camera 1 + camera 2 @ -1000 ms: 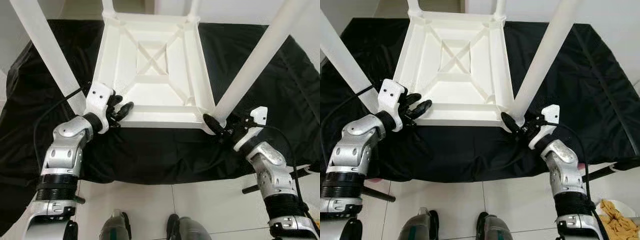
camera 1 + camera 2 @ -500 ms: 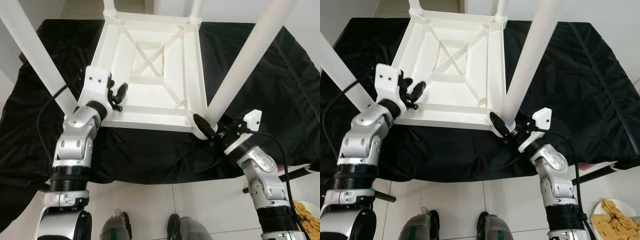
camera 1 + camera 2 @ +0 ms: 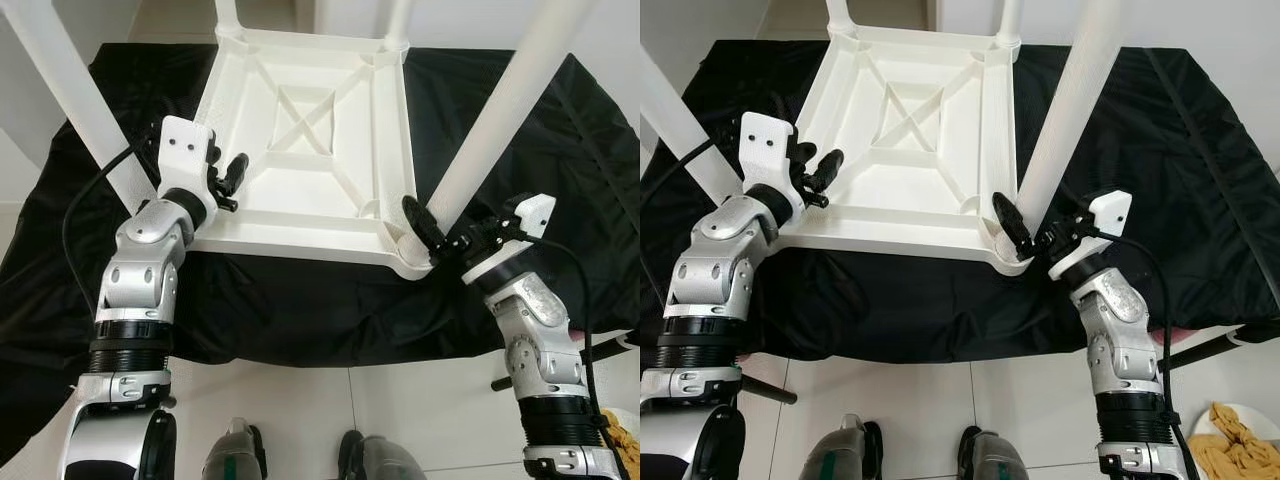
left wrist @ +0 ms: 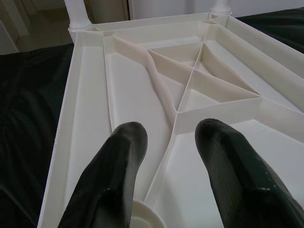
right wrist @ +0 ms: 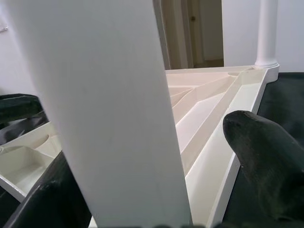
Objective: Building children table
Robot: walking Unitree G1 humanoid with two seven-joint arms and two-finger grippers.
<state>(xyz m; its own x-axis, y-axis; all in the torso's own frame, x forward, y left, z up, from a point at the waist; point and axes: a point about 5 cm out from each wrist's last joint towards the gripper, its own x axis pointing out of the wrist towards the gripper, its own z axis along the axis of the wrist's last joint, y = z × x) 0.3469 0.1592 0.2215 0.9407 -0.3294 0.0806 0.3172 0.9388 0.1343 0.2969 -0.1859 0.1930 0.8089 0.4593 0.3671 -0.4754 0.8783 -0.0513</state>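
Since a second ago, the left gripper (image 3: pixel 232 180) has lifted off the near rim and hovers spread over the ribbed underside, lower left of centre. Right gripper (image 3: pixel 1032 232) straddles the near-right leg (image 3: pixel 1065 120) at its socket, fingers spread around it. Leaning on that leg could tip the upturned white table (image 3: pixel 920 150) resting on the black cloth (image 3: pixel 1200 190).

Left gripper (image 3: pixel 232 178) raised forward, fingers (image 4: pixel 111 178) spread, right gripper (image 3: pixel 432 232) reaching inward, fingers (image 5: pixel 268 152) parted
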